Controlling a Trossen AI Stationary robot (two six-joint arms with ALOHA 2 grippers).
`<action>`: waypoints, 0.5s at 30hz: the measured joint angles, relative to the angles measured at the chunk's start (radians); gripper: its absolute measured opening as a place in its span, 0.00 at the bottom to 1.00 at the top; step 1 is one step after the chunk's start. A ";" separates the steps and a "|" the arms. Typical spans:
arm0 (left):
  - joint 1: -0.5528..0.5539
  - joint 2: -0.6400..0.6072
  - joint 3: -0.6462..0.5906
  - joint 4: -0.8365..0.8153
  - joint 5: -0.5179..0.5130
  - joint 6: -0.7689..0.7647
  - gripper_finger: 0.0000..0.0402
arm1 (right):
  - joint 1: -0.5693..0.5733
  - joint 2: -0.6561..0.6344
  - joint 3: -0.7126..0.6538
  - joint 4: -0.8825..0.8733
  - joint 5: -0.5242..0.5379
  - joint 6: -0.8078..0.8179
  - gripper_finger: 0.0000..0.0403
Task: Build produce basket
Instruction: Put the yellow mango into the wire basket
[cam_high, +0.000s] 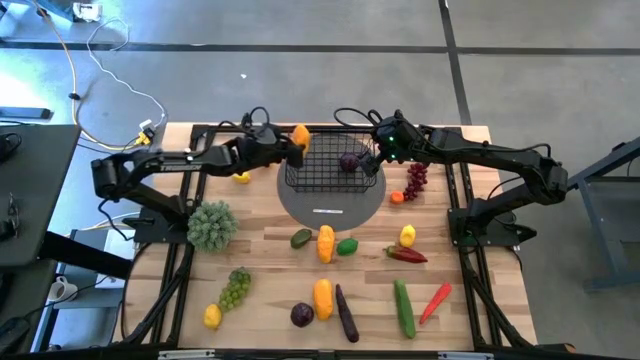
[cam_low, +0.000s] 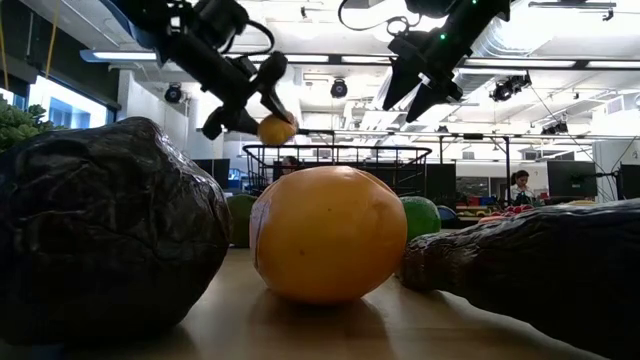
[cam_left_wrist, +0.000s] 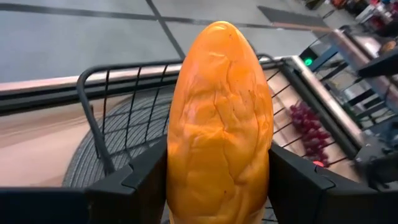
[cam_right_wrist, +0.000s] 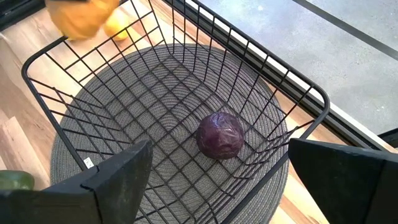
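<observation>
Orange produce piece (cam_left_wrist: 219, 130) upright lengthwise in left gripper (cam_left_wrist: 217, 180) jaws.

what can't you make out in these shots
- Low view: the basket floor and contents, hidden behind the big orange fruit close to the lens.
- Left wrist view: the left end effector tips, covered by the orange piece it holds.
- Right wrist view: the blurred orange shape, cut off by the edge.
</observation>
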 joint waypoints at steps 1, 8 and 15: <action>0.002 0.010 0.000 0.002 0.000 0.000 0.53 | 0.000 0.000 0.000 0.000 0.000 0.000 0.89; 0.002 0.038 0.000 0.013 0.008 0.013 0.53 | 0.000 0.000 0.000 0.000 0.000 0.000 0.89; 0.001 0.058 0.000 -0.004 -0.001 0.002 0.59 | 0.000 0.000 0.000 0.000 0.000 0.000 0.89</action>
